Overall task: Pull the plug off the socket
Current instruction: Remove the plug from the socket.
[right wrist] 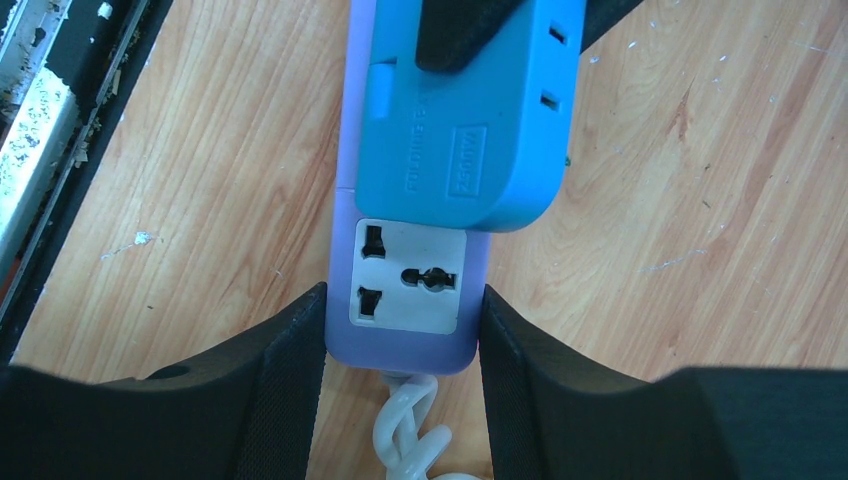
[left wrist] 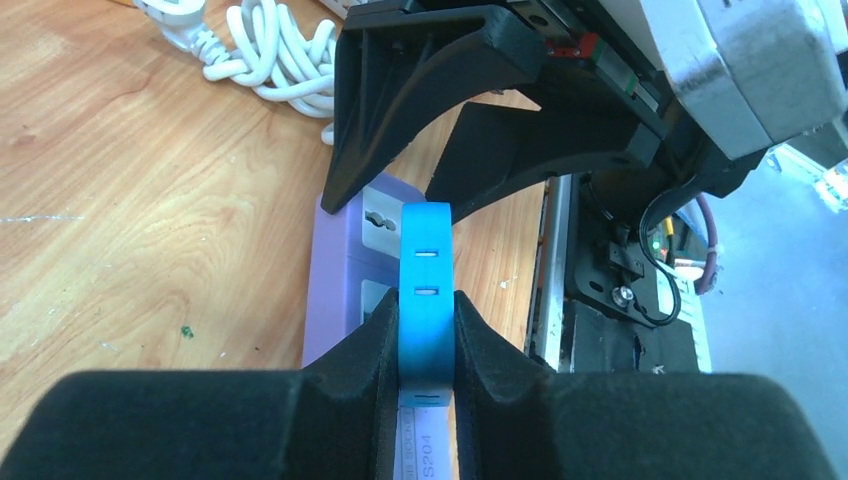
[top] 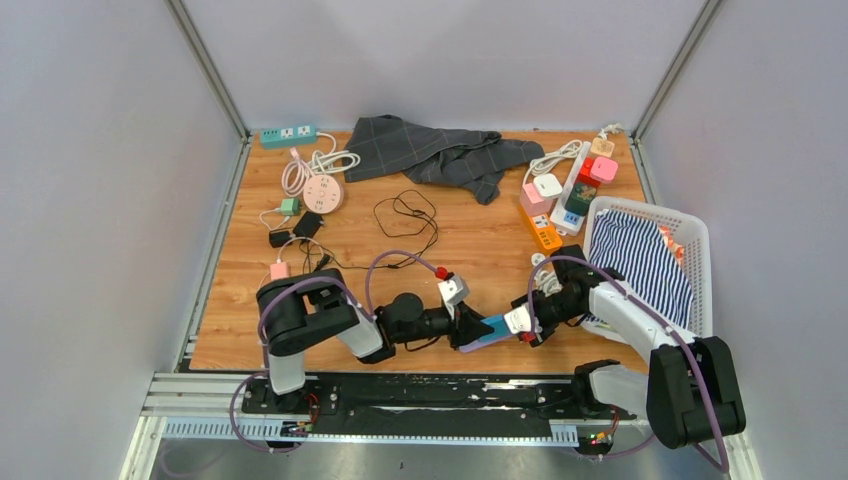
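The socket is a purple power strip [right wrist: 405, 275] lying on the wooden table near its front edge, with a white twisted cord [right wrist: 405, 430] at its end. A blue plug [right wrist: 460, 110] sits on the strip's face, just beyond a free white outlet. My right gripper [right wrist: 403, 340] is shut on the strip's sides at the cord end. My left gripper [left wrist: 425, 340] is shut on the blue plug [left wrist: 425, 290], its pads pressed on both flat sides, with the purple strip [left wrist: 335, 290] beneath. In the top view both grippers [top: 468, 325] [top: 522, 322] meet at the plug [top: 487, 332].
A white basket [top: 700, 240] holding striped cloth stands at the right. Grey cloth [top: 430, 150] lies at the back. Several other power strips and adapters [top: 560, 190] are back right; a round pink socket [top: 322, 192], a teal strip [top: 288, 133] and black cable [top: 405, 215] lie left and centre.
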Available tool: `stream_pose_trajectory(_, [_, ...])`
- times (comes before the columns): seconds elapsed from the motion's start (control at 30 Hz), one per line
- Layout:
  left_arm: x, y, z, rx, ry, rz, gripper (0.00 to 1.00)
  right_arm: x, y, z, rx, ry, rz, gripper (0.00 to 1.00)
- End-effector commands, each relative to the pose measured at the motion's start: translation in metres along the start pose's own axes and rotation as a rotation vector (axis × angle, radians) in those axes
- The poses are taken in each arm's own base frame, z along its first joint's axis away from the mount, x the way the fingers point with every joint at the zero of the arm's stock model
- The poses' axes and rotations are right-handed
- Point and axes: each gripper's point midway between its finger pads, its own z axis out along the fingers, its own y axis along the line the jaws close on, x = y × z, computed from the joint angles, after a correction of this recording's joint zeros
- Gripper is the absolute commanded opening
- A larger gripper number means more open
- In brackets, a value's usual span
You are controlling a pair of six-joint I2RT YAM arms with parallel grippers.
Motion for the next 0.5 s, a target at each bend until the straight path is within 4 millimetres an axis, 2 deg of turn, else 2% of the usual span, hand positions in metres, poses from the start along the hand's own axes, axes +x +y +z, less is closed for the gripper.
stream_pose_trajectory(0.0, [-0.009,0.006,-0.008,-0.065,-0.052,0.128,0.0,0.0,0.026,0.004,-0.094,0.01,0.034,0.17])
stream_pose_trajectory(0.17, [0.006,-0.001,0.0,-0.126,0.059,0.307,0.0,0.001,0.03,0.003,-0.111,0.014,0.027,0.14])
stream_pose_trajectory(0.27, [0.007,-0.002,0.003,-0.154,0.08,0.355,0.0,0.001,0.031,0.003,-0.115,0.014,0.026,0.13])
stream_pose_trajectory(0.37, [0.005,0.0,0.002,-0.179,0.066,0.312,0.0,0.001,0.031,0.003,-0.116,0.015,0.027,0.13])
stream_pose_trajectory(0.47, [-0.006,0.002,0.002,-0.172,0.009,0.134,0.0,0.001,0.031,0.003,-0.118,0.015,0.026,0.12])
